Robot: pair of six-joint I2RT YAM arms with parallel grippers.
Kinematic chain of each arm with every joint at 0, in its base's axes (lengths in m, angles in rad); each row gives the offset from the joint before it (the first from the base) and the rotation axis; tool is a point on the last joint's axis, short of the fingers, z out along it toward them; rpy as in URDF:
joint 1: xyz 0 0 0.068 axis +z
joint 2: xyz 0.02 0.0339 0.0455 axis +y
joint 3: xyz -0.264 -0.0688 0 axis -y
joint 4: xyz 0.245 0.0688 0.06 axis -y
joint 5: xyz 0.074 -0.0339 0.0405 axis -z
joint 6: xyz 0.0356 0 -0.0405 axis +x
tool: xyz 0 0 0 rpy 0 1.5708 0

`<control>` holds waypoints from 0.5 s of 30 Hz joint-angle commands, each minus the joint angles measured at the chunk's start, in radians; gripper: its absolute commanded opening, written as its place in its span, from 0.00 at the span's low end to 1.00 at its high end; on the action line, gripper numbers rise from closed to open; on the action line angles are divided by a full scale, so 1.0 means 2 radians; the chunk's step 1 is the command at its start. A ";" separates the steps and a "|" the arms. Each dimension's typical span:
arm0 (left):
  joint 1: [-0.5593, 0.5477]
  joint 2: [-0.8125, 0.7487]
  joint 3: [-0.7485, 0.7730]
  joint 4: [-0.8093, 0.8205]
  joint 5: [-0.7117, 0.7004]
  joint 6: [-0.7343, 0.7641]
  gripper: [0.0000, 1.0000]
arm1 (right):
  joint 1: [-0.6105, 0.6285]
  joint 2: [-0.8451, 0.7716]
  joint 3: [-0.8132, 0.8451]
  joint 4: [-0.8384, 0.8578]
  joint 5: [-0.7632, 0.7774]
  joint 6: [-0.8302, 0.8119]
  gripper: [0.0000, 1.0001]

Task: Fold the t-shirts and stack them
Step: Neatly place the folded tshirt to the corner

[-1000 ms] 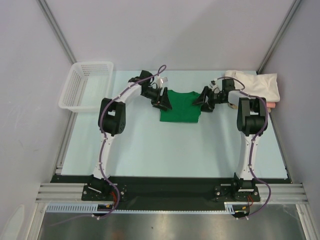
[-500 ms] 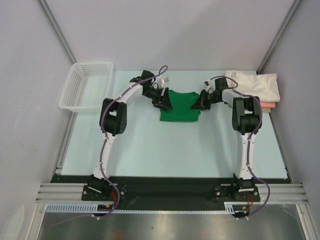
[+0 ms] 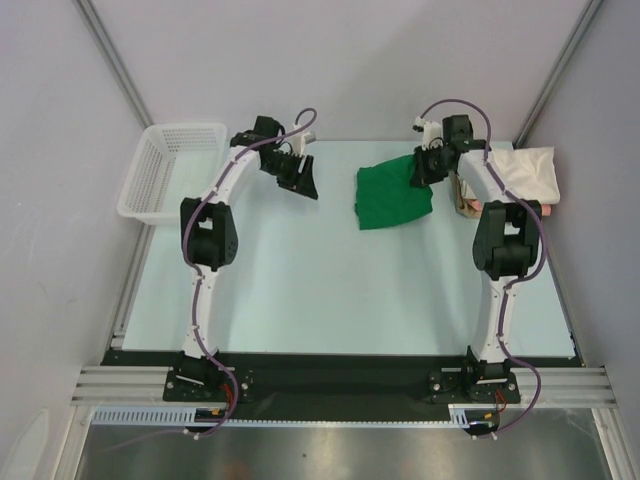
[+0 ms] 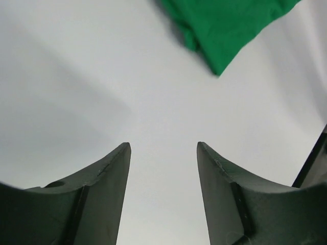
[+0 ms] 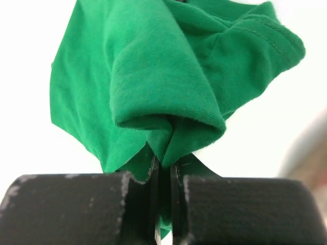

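One green shirt (image 3: 392, 196) is bunched in the right fingers (image 5: 138, 204), clamped tight on it, over the bench (image 3: 300, 280), far right, near the cream shirt (image 3: 520, 170); left fingers (image 4: 102, 199) stand apart, holding nothing.

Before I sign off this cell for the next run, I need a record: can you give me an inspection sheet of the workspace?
Surface: pale table, no spills seen.
Job's things: green t-shirt bunched, far centre-right; cream t-shirt at the far right, pink t-shirt edge showing under it.
Clutter: white mesh basket, far left.
Grippers: left claw open, holding nothing; right claw shut on the green t-shirt.
Cables: purple cables run along both arms; no snag seen.
Surroundings: grey walls, metal frame posts.
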 commanded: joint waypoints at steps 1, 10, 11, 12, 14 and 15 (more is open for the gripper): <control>-0.006 -0.030 0.020 -0.025 -0.012 0.054 0.60 | -0.001 -0.039 0.019 -0.018 0.078 -0.100 0.00; -0.006 -0.031 0.018 0.042 0.017 -0.014 0.59 | -0.030 0.002 0.174 -0.128 0.121 -0.174 0.00; -0.006 -0.030 0.018 0.044 0.020 -0.020 0.59 | -0.030 0.011 0.198 -0.139 0.122 -0.177 0.00; -0.007 -0.030 0.019 0.046 0.018 -0.021 0.59 | -0.047 0.018 0.224 -0.147 0.124 -0.179 0.00; -0.011 -0.030 0.019 0.047 0.016 -0.019 0.59 | -0.050 0.015 0.232 -0.144 0.131 -0.185 0.00; -0.012 -0.030 0.018 0.047 0.017 -0.019 0.59 | -0.051 0.004 0.226 -0.137 0.133 -0.193 0.00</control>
